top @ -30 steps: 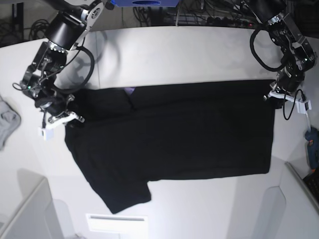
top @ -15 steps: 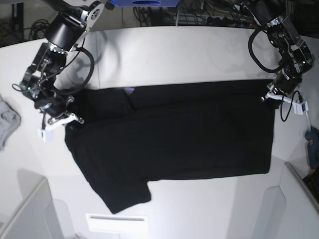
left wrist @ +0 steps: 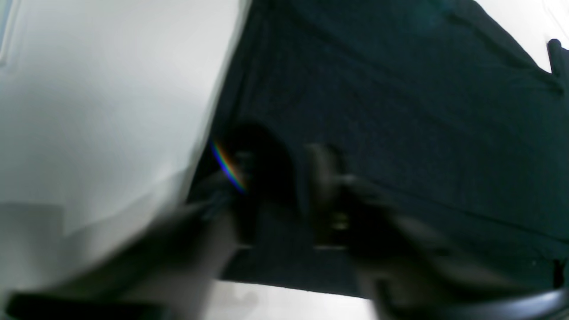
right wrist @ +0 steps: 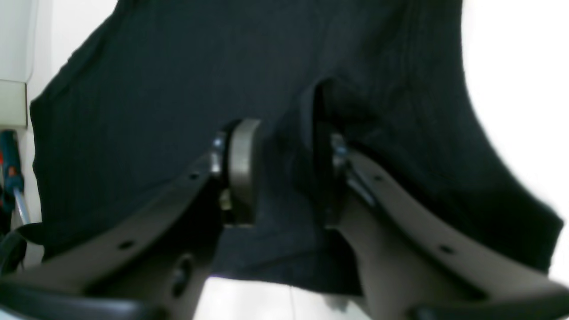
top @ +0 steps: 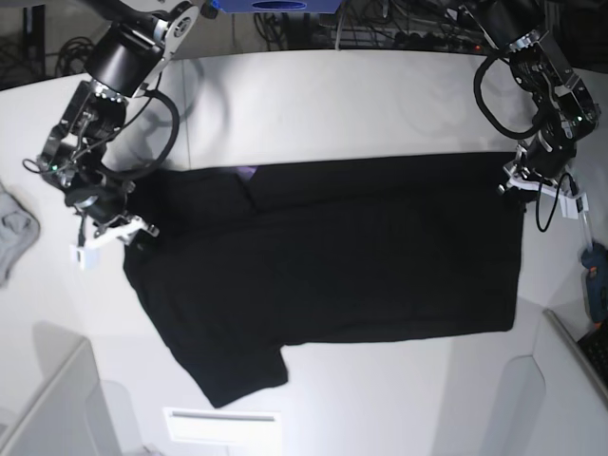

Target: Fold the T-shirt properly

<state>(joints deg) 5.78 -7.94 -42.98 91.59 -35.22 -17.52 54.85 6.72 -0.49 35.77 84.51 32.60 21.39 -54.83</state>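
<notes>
The black T-shirt (top: pixel 332 256) lies spread on the white table (top: pixel 332 104), plain side up, one sleeve pointing to the front left. A bit of purple print (top: pixel 247 173) peeks out at the collar. My right gripper (top: pixel 131 232) is at the shirt's left edge; in the right wrist view it (right wrist: pixel 289 173) is opening around a raised fold of black fabric (right wrist: pixel 302 146). My left gripper (top: pixel 520 184) is at the shirt's far right corner; the left wrist view is blurred, with my gripper (left wrist: pixel 286 186) opening around a bunch of the shirt (left wrist: pixel 400 111).
A small light-grey cloth (top: pixel 13 231) lies at the table's left edge. A blue tool (top: pixel 596 281) lies at the right edge, also in the right wrist view (right wrist: pixel 11 173). A white label (top: pixel 223 424) sits at the front. Cables run behind the table.
My left gripper has stayed in place at the shirt's right corner. My right gripper has barely moved. The shirt lies as before.
</notes>
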